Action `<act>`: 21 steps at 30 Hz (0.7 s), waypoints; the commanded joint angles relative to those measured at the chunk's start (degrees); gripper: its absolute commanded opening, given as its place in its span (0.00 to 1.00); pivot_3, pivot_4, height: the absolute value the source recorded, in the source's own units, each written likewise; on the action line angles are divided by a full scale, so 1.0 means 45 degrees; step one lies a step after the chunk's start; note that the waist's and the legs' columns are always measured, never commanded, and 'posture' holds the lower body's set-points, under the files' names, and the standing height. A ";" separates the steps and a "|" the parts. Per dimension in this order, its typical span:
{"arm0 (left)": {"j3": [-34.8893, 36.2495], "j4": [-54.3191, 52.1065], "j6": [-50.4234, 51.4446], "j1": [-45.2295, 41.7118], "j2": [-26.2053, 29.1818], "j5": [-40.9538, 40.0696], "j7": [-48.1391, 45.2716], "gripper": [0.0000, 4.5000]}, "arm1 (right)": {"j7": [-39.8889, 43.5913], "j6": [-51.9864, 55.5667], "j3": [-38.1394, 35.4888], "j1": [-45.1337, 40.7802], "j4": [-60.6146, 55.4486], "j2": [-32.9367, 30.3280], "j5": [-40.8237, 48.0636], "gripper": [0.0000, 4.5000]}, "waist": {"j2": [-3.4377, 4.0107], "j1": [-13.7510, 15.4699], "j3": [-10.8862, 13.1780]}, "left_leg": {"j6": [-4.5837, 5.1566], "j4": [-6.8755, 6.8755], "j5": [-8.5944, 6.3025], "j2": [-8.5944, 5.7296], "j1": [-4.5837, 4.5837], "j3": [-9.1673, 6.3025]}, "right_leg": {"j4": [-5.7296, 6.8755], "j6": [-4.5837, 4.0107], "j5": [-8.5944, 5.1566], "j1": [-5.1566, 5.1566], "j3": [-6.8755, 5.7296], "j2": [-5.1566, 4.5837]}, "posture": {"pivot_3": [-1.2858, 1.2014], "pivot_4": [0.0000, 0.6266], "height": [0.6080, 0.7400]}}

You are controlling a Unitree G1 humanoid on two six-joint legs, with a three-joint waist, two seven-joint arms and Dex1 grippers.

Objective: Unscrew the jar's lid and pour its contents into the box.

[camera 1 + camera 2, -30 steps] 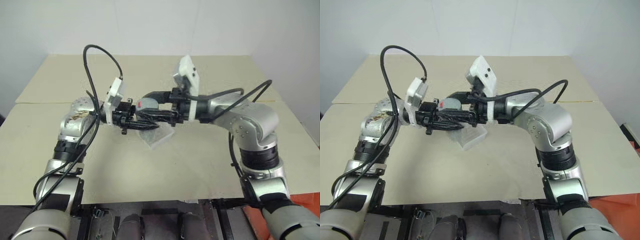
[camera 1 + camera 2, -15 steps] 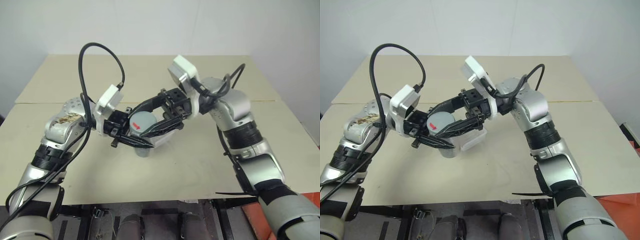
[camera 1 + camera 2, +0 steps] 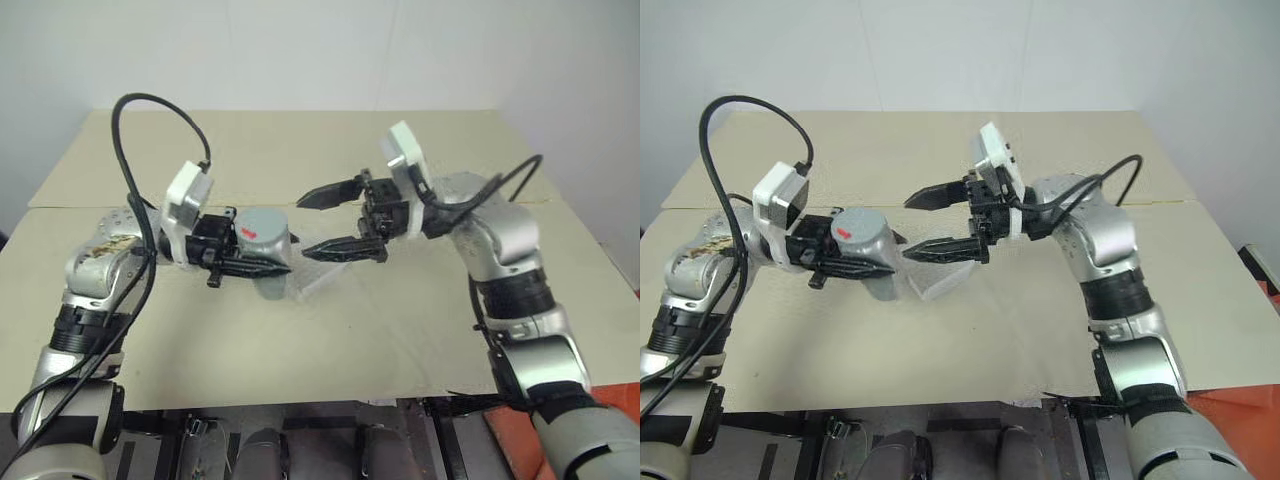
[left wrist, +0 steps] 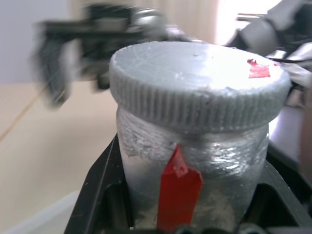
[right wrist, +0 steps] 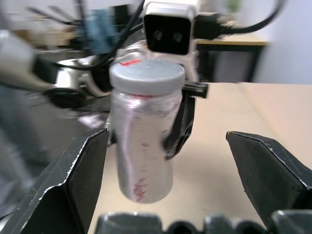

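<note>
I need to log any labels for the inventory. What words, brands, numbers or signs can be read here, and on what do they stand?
None can be read.
lid: a red mark, no letters.
jar: a red strip and faint red specks, too blurred to read.

Head pair looks down; wrist views share jar (image 5: 142, 131)
</note>
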 commanded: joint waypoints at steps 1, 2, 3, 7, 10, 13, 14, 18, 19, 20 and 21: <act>0.0150 0.0623 -0.0340 -0.0621 -0.0283 0.0610 0.0231 0.43 | -0.1819 0.1192 -0.0981 0.0095 -0.2201 0.0227 0.0995 0.99 | 0.0000 0.0013 0.0000 | 0.0000 -0.0001 0.0000 0.0000 -0.0002 -0.0001 | 0.0001 0.0000 0.0000 0.0000 -0.0001 0.0000 | 0.52 0.24 1.00; 0.0115 0.0773 -0.0405 -0.0741 -0.0401 0.0790 0.0292 0.43 | -0.2431 0.1681 -0.1111 0.0100 -0.2566 0.0375 0.1227 0.99 | 0.0000 0.0009 0.0000 | 0.0000 -0.0002 0.0000 0.0000 -0.0003 -0.0001 | 0.0001 0.0000 0.0000 -0.0001 -0.0001 0.0000 | 0.52 0.24 1.00; 0.0047 0.0943 -0.0489 -0.0949 -0.0575 0.0977 0.0347 0.43 | -0.3145 0.2142 -0.1097 0.0041 -0.2922 0.0557 0.1259 0.99 | 0.0000 0.0014 0.0000 | 0.0000 -0.0001 0.0000 -0.0001 -0.0003 0.0000 | 0.0000 0.0000 0.0000 -0.0002 -0.0001 0.0000 | 0.52 0.24 1.00; 0.0018 0.1543 -0.0686 -0.1498 -0.1111 0.1548 0.0477 0.43 | -0.5618 0.3242 -0.0703 -0.0337 -0.3751 0.1306 0.0738 0.99 | 0.0000 0.0010 0.0000 | 0.0000 0.0001 0.0000 -0.0002 -0.0005 -0.0001 | 0.0001 0.0000 0.0000 0.0000 -0.0002 0.0000 | 0.52 0.24 1.00; 0.0038 0.1714 -0.0790 -0.1558 -0.1284 0.1760 0.0381 0.43 | -0.6423 0.3600 -0.0208 -0.0522 -0.3880 0.1503 0.0295 0.99 | 0.0000 -0.0009 0.0000 | 0.0000 0.0000 0.0000 -0.0003 -0.0004 0.0001 | 0.0001 0.0000 0.0000 0.0000 0.0000 0.0000 | 0.52 0.24 1.00; 0.0055 0.1620 -0.0807 -0.1586 -0.1352 0.1846 0.0266 0.43 | -0.6953 0.3313 0.0317 -0.0474 -0.3792 0.1692 -0.0276 0.99 | 0.0000 -0.0008 0.0000 | 0.0001 -0.0003 0.0000 -0.0003 -0.0006 0.0000 | -0.0002 0.0000 0.0000 -0.0002 -0.0001 0.0000 | 0.52 0.24 1.00; 0.0084 0.1590 -0.0797 -0.1590 -0.1383 0.1876 0.0264 0.43 | -0.6989 0.3256 0.0391 -0.0456 -0.3757 0.1733 -0.0320 0.99 | 0.0000 -0.0010 0.0000 | 0.0002 -0.0002 -0.0001 -0.0003 -0.0010 0.0000 | -0.0003 0.0000 0.0000 -0.0005 -0.0001 0.0000 | 0.52 0.24 1.00; 0.0117 0.1510 -0.0804 -0.1531 -0.1457 0.1957 0.0280 0.43 | -0.6957 0.3138 0.0685 -0.0438 -0.3639 0.1929 -0.0495 0.99 | 0.0000 -0.0011 0.0000 | 0.0005 -0.0001 -0.0002 -0.0003 -0.0010 -0.0001 | -0.0003 0.0000 0.0000 -0.0005 0.0001 0.0000 | 0.52 0.24 1.00; 0.0126 0.1439 -0.0796 -0.1479 -0.1470 0.1963 0.0315 0.43 | -0.6986 0.3164 0.0722 -0.0429 -0.3637 0.1998 -0.0512 0.99 | 0.0000 -0.0006 0.0000 | 0.0005 -0.0001 -0.0001 -0.0003 -0.0009 -0.0001 | -0.0003 0.0000 0.0000 -0.0005 0.0001 0.0000 | 0.52 0.24 1.00; 0.0145 0.1379 -0.0778 -0.1436 -0.1471 0.1955 0.0335 0.43 | -0.7026 0.3152 0.0757 -0.0432 -0.3565 0.2099 -0.0550 0.99 | 0.0000 -0.0003 0.0000 | 0.0006 -0.0001 -0.0002 -0.0003 -0.0009 -0.0002 | -0.0002 0.0000 0.0000 -0.0004 0.0001 0.0000 | 0.52 0.24 1.00; 0.0173 0.1312 -0.0745 -0.1393 -0.1461 0.1932 0.0342 0.43 | -0.7095 0.3165 0.0758 -0.0432 -0.3465 0.2220 -0.0574 0.99 | 0.0000 -0.0002 0.0000 | 0.0006 -0.0001 -0.0002 -0.0003 -0.0010 -0.0002 | -0.0003 0.0000 0.0000 -0.0004 0.0001 0.0000 | 0.52 0.24 1.00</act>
